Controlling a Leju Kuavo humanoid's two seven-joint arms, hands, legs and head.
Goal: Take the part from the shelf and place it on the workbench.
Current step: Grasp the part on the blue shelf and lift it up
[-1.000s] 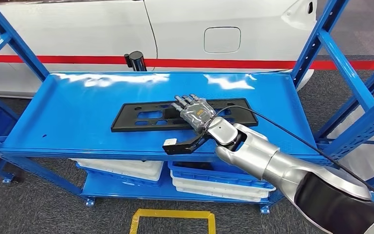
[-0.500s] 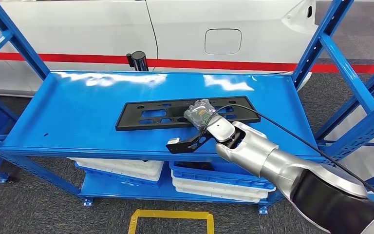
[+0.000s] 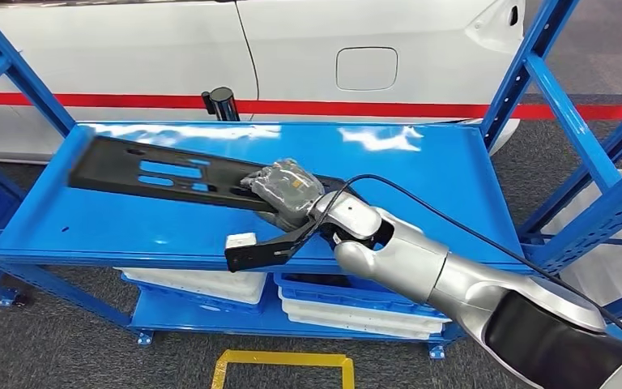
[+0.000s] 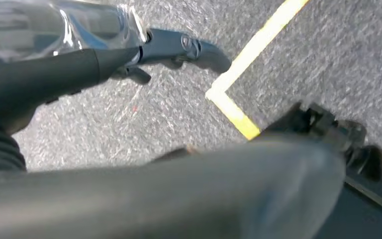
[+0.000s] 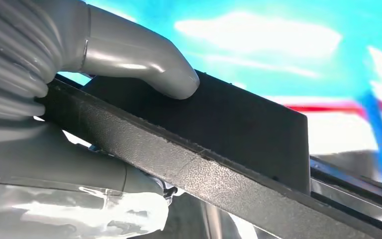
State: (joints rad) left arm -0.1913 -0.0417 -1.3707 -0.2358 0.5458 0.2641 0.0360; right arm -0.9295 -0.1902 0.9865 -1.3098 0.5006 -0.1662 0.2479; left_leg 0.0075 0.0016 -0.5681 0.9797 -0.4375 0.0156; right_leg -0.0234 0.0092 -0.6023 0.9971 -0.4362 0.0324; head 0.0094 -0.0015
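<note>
The part is a long flat black plastic panel (image 3: 162,173) with several cut-outs. It hangs tilted above the blue shelf (image 3: 421,174), its far end raised toward the shelf's left side. My right hand (image 3: 286,189) grips its near end. In the right wrist view the thumb (image 5: 144,59) presses on the panel's (image 5: 238,129) flat face and the fingers wrap beneath its edge. In the left wrist view my left hand (image 4: 184,47) hangs over grey floor, its dark fingers curled with nothing in them.
Blue uprights (image 3: 534,73) frame the shelf on both sides. A white car (image 3: 308,49) with a red stripe stands behind it, and a black post (image 3: 220,103) at the shelf's back edge. White trays (image 3: 356,312) lie on the lower level. Yellow floor tape (image 3: 283,361) marks the ground.
My right hand has closed on the panel and lifted it off the shelf, swinging it up and to the left. Earlier it lay flat under the hand.
</note>
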